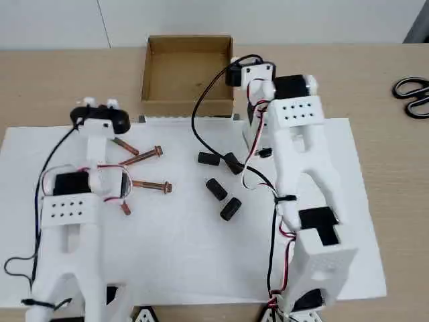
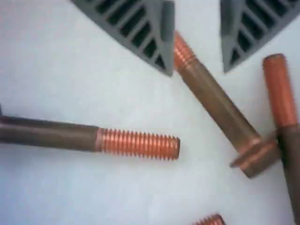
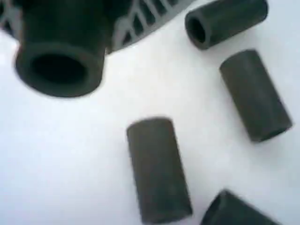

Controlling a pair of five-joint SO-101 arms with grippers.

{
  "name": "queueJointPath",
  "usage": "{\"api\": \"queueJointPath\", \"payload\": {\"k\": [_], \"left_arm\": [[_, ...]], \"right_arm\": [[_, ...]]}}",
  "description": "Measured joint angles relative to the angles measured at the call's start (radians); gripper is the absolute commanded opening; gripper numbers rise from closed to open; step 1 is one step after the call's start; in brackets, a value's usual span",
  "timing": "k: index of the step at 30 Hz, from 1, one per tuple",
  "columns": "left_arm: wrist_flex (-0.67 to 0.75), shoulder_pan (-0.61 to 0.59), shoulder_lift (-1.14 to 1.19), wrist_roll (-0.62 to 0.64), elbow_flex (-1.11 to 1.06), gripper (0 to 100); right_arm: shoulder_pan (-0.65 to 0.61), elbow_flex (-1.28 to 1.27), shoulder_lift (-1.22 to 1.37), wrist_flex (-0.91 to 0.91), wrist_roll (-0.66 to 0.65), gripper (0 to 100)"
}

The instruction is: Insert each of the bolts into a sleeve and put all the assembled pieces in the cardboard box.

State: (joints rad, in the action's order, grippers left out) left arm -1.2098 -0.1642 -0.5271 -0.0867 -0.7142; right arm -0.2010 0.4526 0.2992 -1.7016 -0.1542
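- Right gripper (image 3: pixel 70 26) is clamped on a held sleeve (image 3: pixel 58 65). Bore faces the wrist camera, so the long axis runs along the fingers.
- Four loose sleeves (image 3: pixel 157 168) lie on their sides on the white sheet (image 3: pixel 70 164) below it, each axis at a different angle. One (image 3: pixel 225 21) shows its open bore.
- Left gripper (image 2: pixel 198 56) is spread, grasping nothing. Threaded end of the first bolt (image 2: pixel 215 105) sits in the gap against one fingertip (image 2: pixel 140 28), and its head points away from the jaws.
- Second bolt (image 2: pixel 93 138) lies flat, roughly crosswise to the first and apart from it, thread tip toward the first bolt's shank.
- Third bolt (image 2: pixel 281 108) lies just beside the first bolt's head, seemingly touching.
- High view: bolts (image 1: pixel 151 185) are on the sheet's left part by the left arm. That one's axis runs across the table, head toward the sleeves mid-sheet.
- Cardboard box (image 1: pixel 153 67) has its top open and sits just past the sheet's far edge.
- Scissors (image 1: pixel 412 96) lie far right on the bare table (image 1: pixel 67 74).
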Motion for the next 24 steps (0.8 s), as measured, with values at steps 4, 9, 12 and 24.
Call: {"api": "queueJointPath", "payload": {"k": [4,9,12,24], "left_arm": [[-0.126,0.000,0.129,-0.021,0.227,6],[-0.288,0.000,0.381,0.074,0.572,7],[-0.365,0.003,0.548,0.199,0.770,7],[-0.514,0.014,1.099,0.667,1.386,1]], "right_arm": [[0.083,0.003,-0.072,-0.008,-0.006,0.3],[0.190,-0.012,-0.087,-0.012,-0.006,0.3],[0.235,-0.075,-0.091,-0.012,-0.006,0.3],[0.377,-0.210,-0.091,-0.012,-0.006,0.5]]}}
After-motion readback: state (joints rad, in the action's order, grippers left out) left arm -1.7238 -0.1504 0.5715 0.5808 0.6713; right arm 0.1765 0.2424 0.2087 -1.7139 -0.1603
